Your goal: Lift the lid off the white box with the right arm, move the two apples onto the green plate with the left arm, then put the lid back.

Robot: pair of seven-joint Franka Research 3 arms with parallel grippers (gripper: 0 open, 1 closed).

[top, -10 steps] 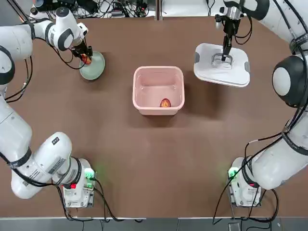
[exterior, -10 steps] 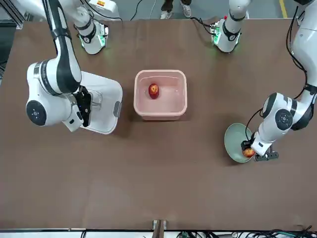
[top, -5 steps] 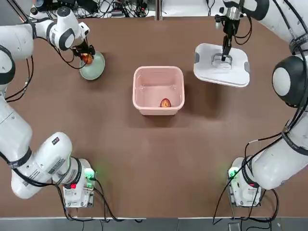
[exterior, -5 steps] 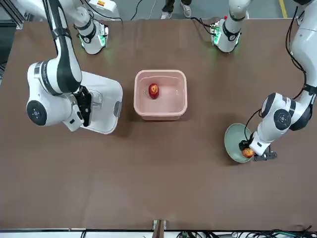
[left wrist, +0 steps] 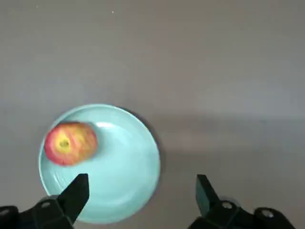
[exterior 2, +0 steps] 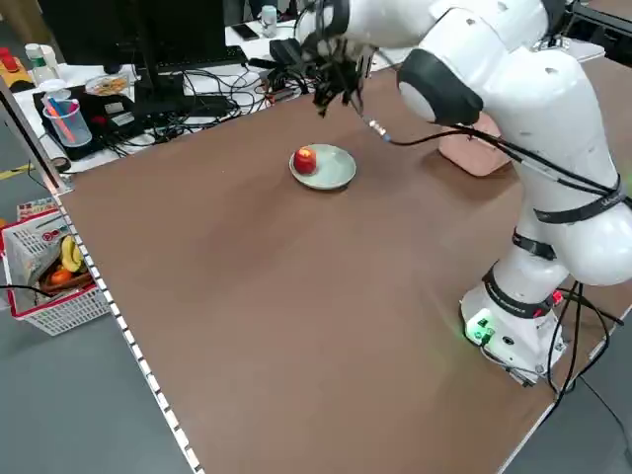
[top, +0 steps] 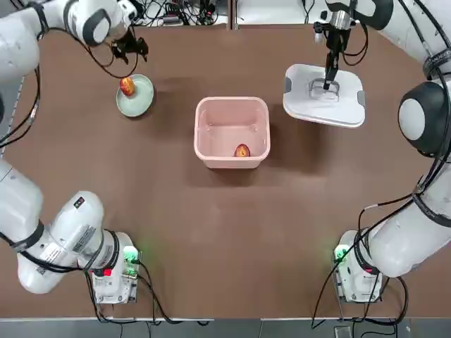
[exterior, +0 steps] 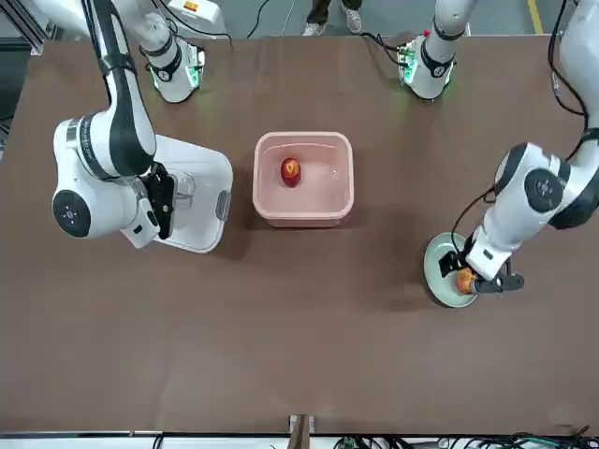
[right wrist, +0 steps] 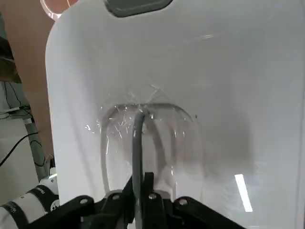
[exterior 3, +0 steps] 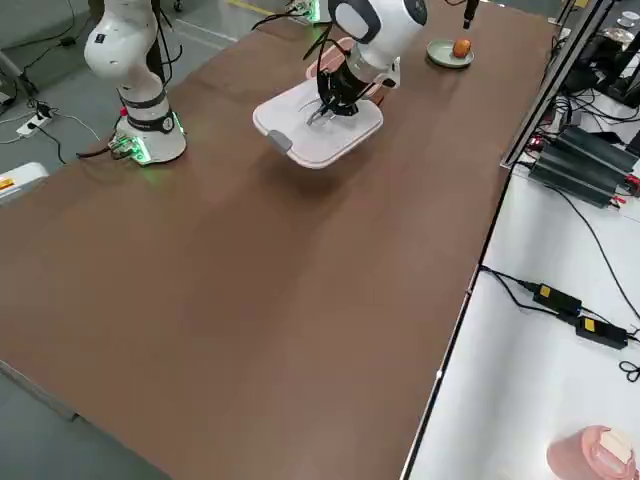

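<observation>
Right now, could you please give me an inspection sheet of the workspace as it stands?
Surface: brown table, bare in the middle.
Job's things: white box open, one apple inside; other apple on the green plate; lid held beside the box.
Clutter: nothing seen.
Grippers: left gripper open, above the table beyond the plate; right gripper shut on the lid's handle.
Cables: black cables along the far edge.
Surroundings: desk with monitor; basket on the floor.

I work in a robotics lab. Cables [top: 176, 10] crowd the far edge of my brown tabletop [top: 225, 232]. A monitor [exterior 2: 128, 35] stands beside it.
</observation>
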